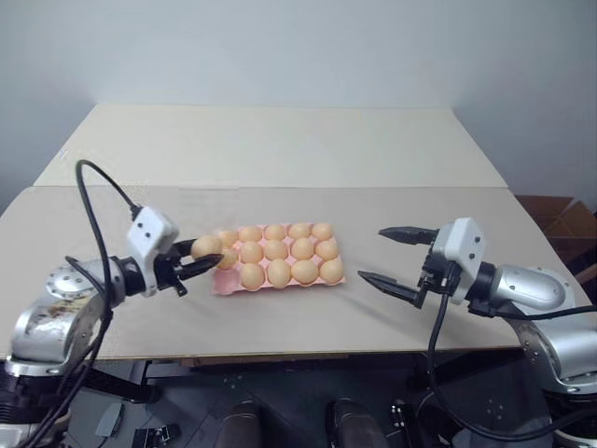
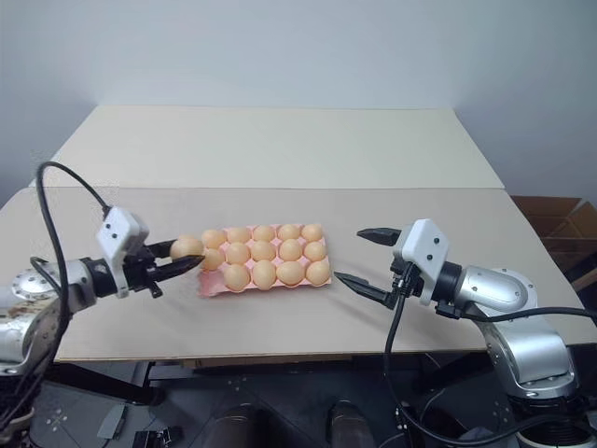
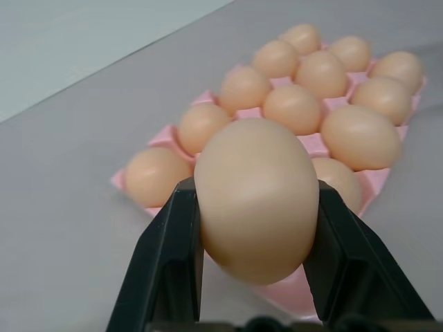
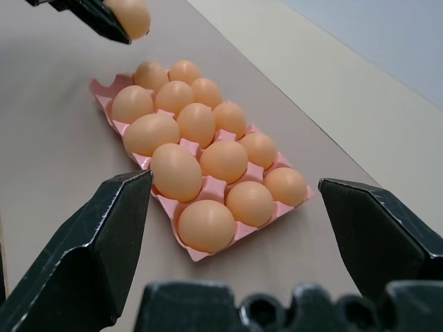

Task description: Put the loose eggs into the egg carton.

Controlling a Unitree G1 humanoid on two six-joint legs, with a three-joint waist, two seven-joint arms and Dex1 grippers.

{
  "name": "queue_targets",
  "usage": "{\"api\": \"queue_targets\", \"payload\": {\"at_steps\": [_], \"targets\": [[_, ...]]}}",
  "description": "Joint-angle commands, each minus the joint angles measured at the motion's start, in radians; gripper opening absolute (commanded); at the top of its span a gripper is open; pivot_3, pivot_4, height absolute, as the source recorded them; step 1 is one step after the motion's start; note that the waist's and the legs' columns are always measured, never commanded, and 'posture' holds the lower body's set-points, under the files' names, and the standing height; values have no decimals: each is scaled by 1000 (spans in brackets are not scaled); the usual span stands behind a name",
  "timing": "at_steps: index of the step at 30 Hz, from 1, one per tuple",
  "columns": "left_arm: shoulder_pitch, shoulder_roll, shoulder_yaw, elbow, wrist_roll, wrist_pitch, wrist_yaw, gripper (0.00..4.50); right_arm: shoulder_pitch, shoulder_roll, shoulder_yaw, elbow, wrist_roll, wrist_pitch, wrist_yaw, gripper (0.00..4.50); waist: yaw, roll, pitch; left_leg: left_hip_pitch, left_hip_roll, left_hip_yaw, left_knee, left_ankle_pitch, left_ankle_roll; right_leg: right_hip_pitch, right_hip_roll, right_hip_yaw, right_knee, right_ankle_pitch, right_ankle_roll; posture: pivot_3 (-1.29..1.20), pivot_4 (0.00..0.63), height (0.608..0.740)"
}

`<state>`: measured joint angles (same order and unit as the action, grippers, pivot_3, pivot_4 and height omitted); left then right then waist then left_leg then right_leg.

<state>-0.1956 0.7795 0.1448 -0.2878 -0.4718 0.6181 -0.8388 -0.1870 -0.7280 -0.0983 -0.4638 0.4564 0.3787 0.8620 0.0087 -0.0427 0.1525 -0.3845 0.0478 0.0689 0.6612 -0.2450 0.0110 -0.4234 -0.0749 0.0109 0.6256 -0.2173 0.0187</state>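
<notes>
Egg (image 3: 257, 197) clamped in the left hand (image 1: 201, 259) could be dropped or cracked on neighbours if released off-centre over the egg carton (image 1: 328, 278), while the right hand (image 1: 396, 258) is held open

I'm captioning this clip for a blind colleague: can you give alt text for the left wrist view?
Two black fingers of the left gripper clamp a pale orange-tan egg, held close to the camera above the near edge of a pink egg carton. The carton sits on a light tabletop, its visible cups holding matching eggs.
</notes>
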Motion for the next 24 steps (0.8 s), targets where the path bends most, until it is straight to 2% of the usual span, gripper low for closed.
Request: {"api": "queue_targets", "payload": {"at_steps": [1, 6, 9, 10, 17, 24], "targets": [[-4, -3, -43, -16, 8, 17, -3, 1789, -9, -3, -33, -42, 24, 13, -19, 4500, 0, 0, 0, 0, 0, 0, 0, 0, 0, 0, 0, 0, 0, 0, 0, 0, 150, 740], [-13, 3, -45, -13, -21, 33, -29, 3216, 4, -6, -46, -57, 29, 23, -34, 4500, -3, 0, 0, -1, 1, -1, 0, 0, 0, -1, 1, 0, 0, 0, 0, 0, 150, 740], [-15, 13, -28, -14, -18, 24, -36, 4281, 3, -4, -47, -63, 31, 29, -40, 4500, -3, 0, 0, -1, 0, -1, 0, 0, 0, -1, 1, 0, 0, 0, 0, 0, 150, 740], [-13, 20, -6, -22, -18, 25, -27, 4458, 2, -3, -47, -64, 33, 29, -42, 4500, -3, 0, 0, -1, 0, 0, 0, 0, 0, -1, 1, 0, 0, 0, 0, 0, 150, 740], [72, 88, 218, -59, -81, -2, -75, 4458, -13, 1, -37, -54, 40, 19, -39, 4500, -11, 0, 0, -1, 1, -1, 0, 0, 0, -1, 1, 0, 0, -1, 0, 0, 150, 740], [267, 103, 426, -55, -117, -67, -174, 4458, -44, -11, -36, 5, 38, -13, 15, 4500, -16, 0, 0, 0, 1, 0, 0, 0, 0, -1, 0, 0, 0, -1, -2, 0, 150, 740]]}}
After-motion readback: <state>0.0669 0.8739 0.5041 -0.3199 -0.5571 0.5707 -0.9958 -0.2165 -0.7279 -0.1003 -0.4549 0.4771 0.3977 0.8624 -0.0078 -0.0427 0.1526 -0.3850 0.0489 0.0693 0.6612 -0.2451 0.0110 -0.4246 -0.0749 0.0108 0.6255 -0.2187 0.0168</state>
